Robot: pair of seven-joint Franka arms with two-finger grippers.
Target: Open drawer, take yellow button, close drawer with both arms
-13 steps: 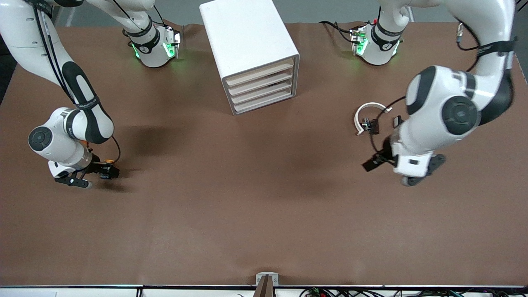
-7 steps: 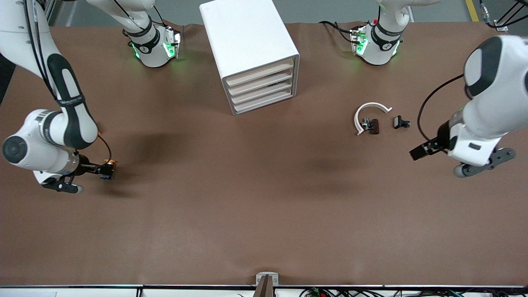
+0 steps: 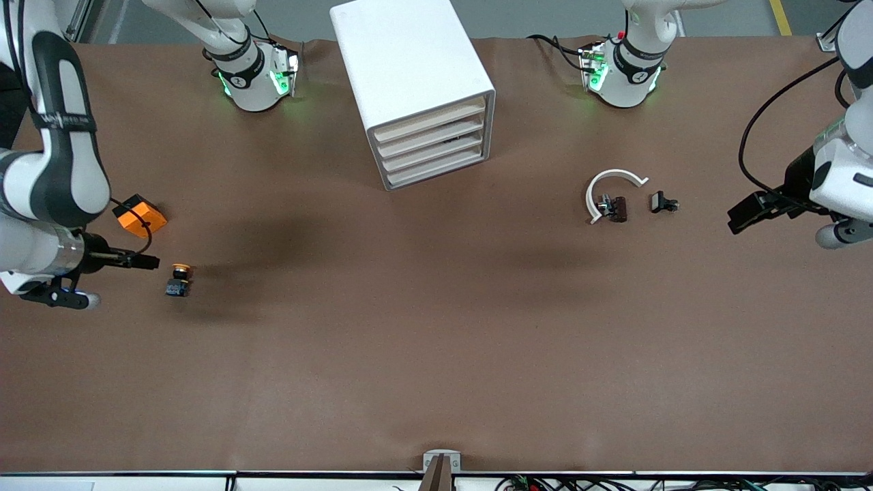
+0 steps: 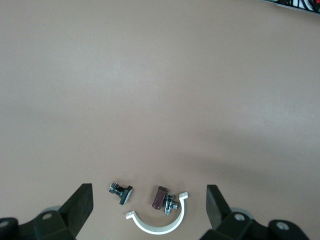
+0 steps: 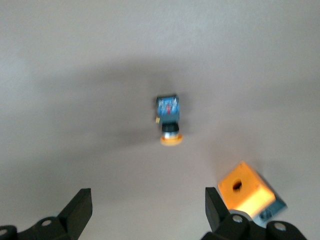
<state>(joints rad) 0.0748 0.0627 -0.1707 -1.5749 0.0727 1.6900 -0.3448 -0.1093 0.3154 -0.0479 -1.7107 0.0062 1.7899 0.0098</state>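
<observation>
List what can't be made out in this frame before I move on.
- Cabinet, front view: closed slat fronts hide the drawer contents.
- Orange block, front view: partly covered by the right arm and its cable.
- Small metal parts by the white ring, left wrist view: too small to identify.

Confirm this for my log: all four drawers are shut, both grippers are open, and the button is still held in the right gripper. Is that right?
Not quite. The button is not held: in the front view it lies on the table, apart from the open right gripper, nearer the camera than the orange block. The right wrist view shows it lying free too. The cabinet drawers are shut and the left gripper is open, as you said.
</observation>
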